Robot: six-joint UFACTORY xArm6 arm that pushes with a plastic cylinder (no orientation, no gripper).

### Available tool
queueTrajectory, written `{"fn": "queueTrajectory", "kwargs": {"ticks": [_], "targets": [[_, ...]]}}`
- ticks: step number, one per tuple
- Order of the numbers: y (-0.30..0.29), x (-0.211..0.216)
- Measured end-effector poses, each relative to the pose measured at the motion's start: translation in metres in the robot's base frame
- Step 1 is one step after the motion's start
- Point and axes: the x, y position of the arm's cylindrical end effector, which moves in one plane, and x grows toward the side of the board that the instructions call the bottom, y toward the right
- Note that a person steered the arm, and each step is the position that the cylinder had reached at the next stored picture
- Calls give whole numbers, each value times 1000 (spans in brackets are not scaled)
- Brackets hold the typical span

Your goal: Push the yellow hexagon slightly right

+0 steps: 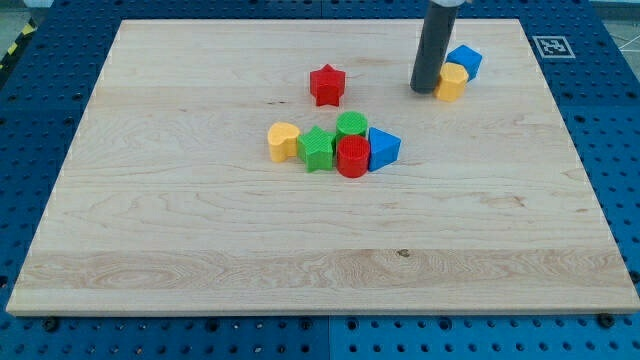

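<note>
The yellow hexagon point(452, 82) sits near the view's top right on the wooden board point(200, 250). A blue block point(464, 60) touches it just behind, towards the view's top. My tip point(424, 89) stands right at the hexagon's left side, touching it or nearly so. The dark rod rises from there out of the view's top.
A red star point(326, 85) lies left of my tip. A cluster sits mid-board: a yellow heart point(283, 141), a green star point(317, 149), a green cylinder point(351, 126), a red cylinder point(352, 157) and a blue triangular block point(383, 148). A marker tag point(552, 45) is at the top right corner.
</note>
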Motion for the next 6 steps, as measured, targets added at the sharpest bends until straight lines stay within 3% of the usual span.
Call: {"fn": "queueTrajectory", "kwargs": {"ticks": [2,4,5,6], "targets": [[17,-7],[39,12],[39,0],[39,-44]]}}
